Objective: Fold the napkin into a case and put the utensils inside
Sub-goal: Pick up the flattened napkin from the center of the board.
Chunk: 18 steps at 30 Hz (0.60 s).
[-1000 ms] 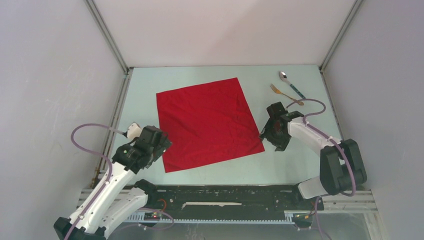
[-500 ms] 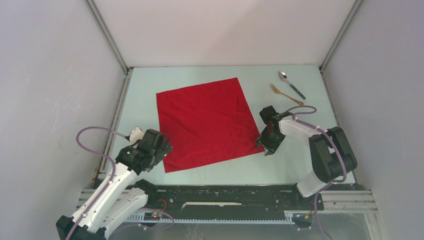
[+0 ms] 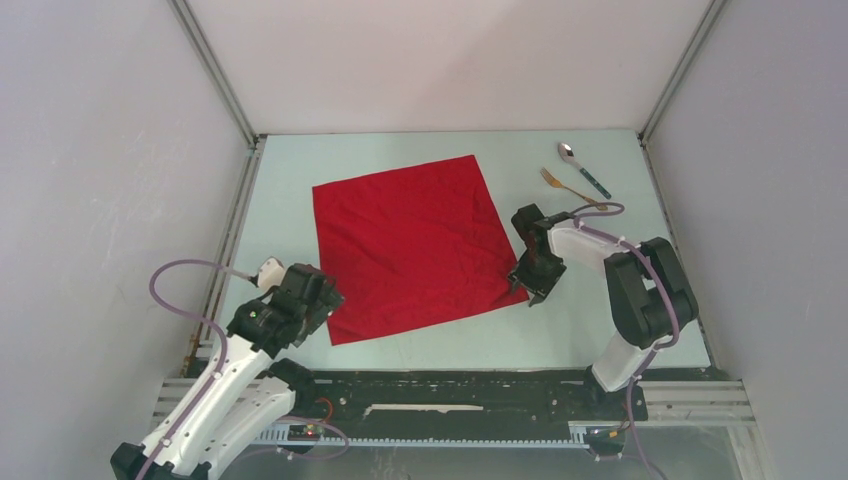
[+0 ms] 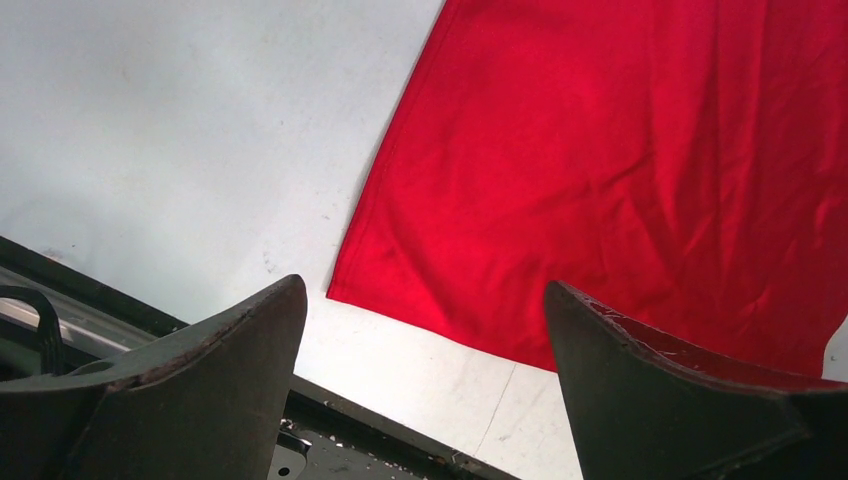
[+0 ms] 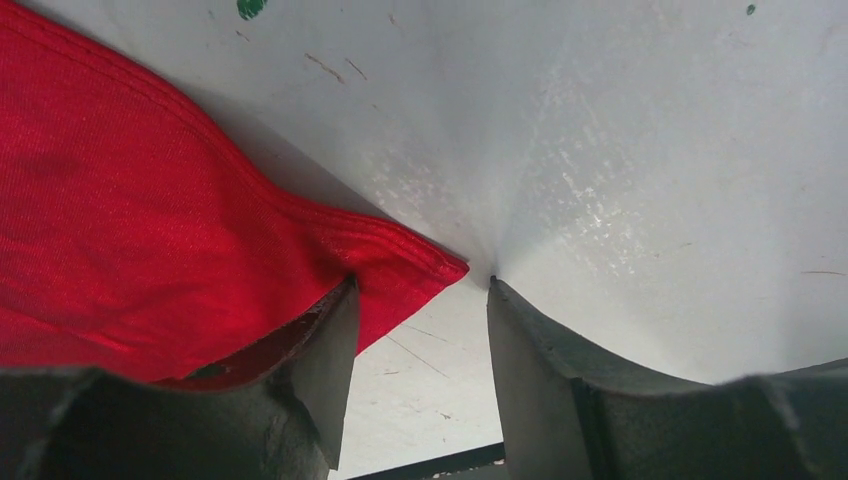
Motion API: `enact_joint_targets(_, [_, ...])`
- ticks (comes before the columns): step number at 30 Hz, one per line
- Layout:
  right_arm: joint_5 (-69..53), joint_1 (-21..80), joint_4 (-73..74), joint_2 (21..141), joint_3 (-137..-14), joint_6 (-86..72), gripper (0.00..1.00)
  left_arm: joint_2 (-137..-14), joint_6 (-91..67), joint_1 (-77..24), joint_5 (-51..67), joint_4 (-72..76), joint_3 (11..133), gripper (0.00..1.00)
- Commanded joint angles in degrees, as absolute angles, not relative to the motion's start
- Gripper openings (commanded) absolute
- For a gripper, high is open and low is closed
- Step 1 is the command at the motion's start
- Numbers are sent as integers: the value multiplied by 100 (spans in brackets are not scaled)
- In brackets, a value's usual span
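The red napkin (image 3: 412, 245) lies flat and unfolded in the middle of the table. My right gripper (image 3: 528, 291) is low at its near right corner, open, with that corner (image 5: 420, 262) between the fingers; one fingertip presses on the cloth. My left gripper (image 3: 325, 305) is open just above the near left corner (image 4: 345, 290), not touching it. The spoon (image 3: 582, 167) with a teal handle and the gold fork (image 3: 570, 188) lie at the far right of the table.
Grey walls with metal frame posts close in the table on three sides. The black rail (image 3: 450, 385) carrying the arm bases runs along the near edge.
My right gripper has moved left and down onto the napkin's near right corner. My left gripper has shifted slightly nearer and lower by the near left corner. The napkin and utensils have not moved.
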<state>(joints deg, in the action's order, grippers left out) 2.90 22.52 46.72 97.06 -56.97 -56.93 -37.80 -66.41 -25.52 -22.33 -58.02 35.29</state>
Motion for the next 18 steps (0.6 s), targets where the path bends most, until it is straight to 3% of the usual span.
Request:
enact_joint_targets(1, [678, 2298, 4942, 9825, -5958, -5707, 58, -3729, -6517, -2525, -2384, -5740, 3566, 96])
enact_joint_targets(18, [822, 2496, 5410, 9523, -6212, -5598, 58, -3857, -6350, -2522, -2407, -5608, 3577, 96])
